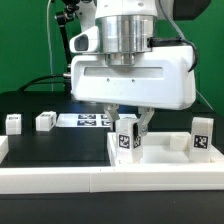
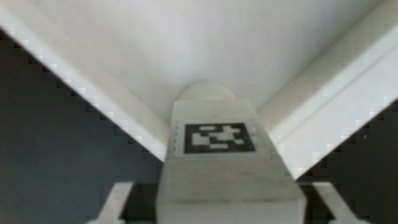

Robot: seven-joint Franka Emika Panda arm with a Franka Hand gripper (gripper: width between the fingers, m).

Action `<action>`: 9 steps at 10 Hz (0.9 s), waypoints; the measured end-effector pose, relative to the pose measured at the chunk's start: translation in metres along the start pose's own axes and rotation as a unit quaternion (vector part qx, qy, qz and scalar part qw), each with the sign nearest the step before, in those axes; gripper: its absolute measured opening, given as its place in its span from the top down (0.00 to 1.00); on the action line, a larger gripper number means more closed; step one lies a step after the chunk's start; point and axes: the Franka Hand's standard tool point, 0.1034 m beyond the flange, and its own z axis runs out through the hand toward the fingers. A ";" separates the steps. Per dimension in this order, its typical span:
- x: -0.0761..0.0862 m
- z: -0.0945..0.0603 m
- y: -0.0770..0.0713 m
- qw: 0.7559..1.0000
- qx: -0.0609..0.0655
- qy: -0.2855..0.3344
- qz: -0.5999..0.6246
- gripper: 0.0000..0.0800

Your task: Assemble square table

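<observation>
Holding one white table leg (image 1: 127,140) by its flat sides, the gripper (image 1: 131,129) is half shut on it, just above a corner of the square table top (image 1: 172,153). The leg looks light, hard and smooth, so it may slip. Squeezing its flat sides seems best.

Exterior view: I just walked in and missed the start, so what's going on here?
The robot's hand grips one tagged white leg upright at a corner of the square table top. A second leg stands toward the exterior view's right; a third leg and a fourth leg sit loose at its left.
</observation>
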 end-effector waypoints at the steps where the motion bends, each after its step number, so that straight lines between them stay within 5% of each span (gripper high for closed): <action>1: 0.000 0.000 0.000 0.999 0.004 -0.002 0.047 0.64; 9: -0.003 0.001 -0.001 0.922 0.009 -0.012 0.386 0.64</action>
